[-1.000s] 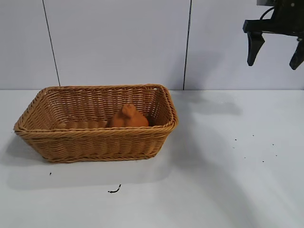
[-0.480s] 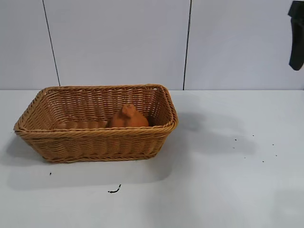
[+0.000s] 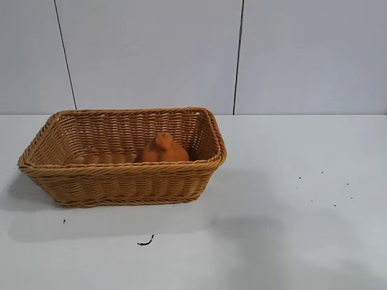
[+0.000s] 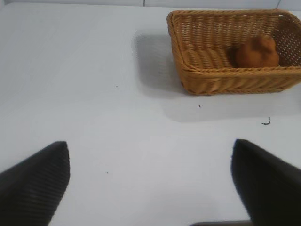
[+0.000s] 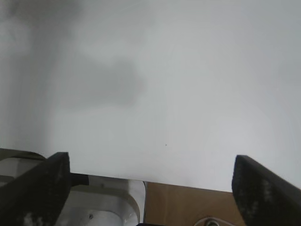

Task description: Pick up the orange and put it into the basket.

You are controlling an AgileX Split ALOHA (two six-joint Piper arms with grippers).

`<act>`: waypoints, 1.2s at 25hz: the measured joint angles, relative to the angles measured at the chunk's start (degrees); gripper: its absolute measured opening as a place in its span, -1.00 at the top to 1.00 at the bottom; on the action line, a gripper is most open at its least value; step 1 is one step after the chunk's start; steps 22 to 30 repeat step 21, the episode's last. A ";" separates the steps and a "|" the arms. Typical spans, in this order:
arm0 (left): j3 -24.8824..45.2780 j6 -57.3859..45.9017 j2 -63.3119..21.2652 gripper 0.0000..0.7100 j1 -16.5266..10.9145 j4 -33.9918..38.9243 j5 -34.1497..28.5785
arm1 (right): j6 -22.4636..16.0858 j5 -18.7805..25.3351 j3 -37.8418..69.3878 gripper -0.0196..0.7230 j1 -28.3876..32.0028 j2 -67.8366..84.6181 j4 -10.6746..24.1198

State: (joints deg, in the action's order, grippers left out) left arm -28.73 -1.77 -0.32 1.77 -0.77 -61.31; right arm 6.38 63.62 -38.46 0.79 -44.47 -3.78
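I see the orange (image 3: 162, 149) resting inside the basket (image 3: 121, 175), far from my right pincer (image 5: 150, 188), whose jaws stand wide and empty over the bare table (image 5: 188, 70).

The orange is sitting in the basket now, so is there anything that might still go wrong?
Not much. The orange lies in the basket, near the right-hand end, so a bump to the basket might roll it around. The left pincer is open over bare table, away from the basket. The right pincer is open too, close to the table's edge, where a careless move might clip it.
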 joint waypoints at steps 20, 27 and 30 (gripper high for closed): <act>0.00 0.00 0.00 -0.88 0.00 0.00 0.00 | -0.03 -5.12 10.22 -0.77 0.00 44.69 -0.48; 0.00 0.00 0.00 -0.88 0.00 0.00 0.00 | -0.03 -5.12 10.27 -0.77 0.00 44.69 -0.52; 0.00 0.00 0.00 -0.88 0.00 0.00 0.00 | -0.03 -5.12 10.27 -0.77 0.00 44.69 -0.52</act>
